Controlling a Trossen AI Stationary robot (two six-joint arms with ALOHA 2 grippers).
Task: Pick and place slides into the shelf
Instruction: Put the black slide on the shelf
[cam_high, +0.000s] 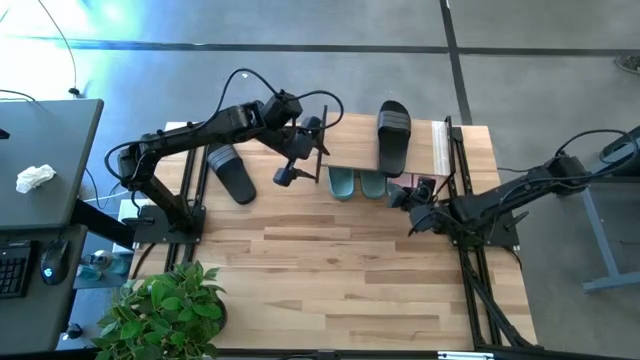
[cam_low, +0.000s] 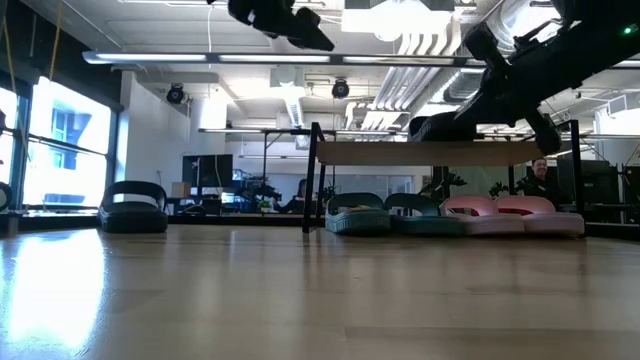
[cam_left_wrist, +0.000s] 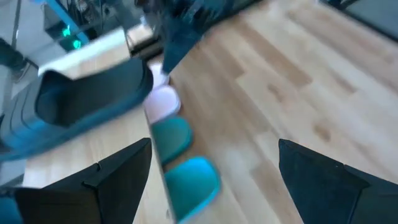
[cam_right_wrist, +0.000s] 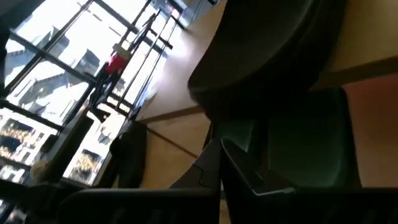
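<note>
The shelf stands at the table's far side. One black slide lies flat on its plank top. Beneath it, on the table, sit a dark green pair and a pale pink pair, heels toward the near edge. A second black slide lies on the table to the shelf's left. My left gripper hovers open above the shelf's left end, nothing between its fingers. My right gripper is shut and empty just in front of the shelf, near the green slides.
A potted plant stands at the table's near left corner. A dark desk with a keyboard and a mouse lies off the table's left edge. Bare wooden tabletop stretches between the shelf and the near edge.
</note>
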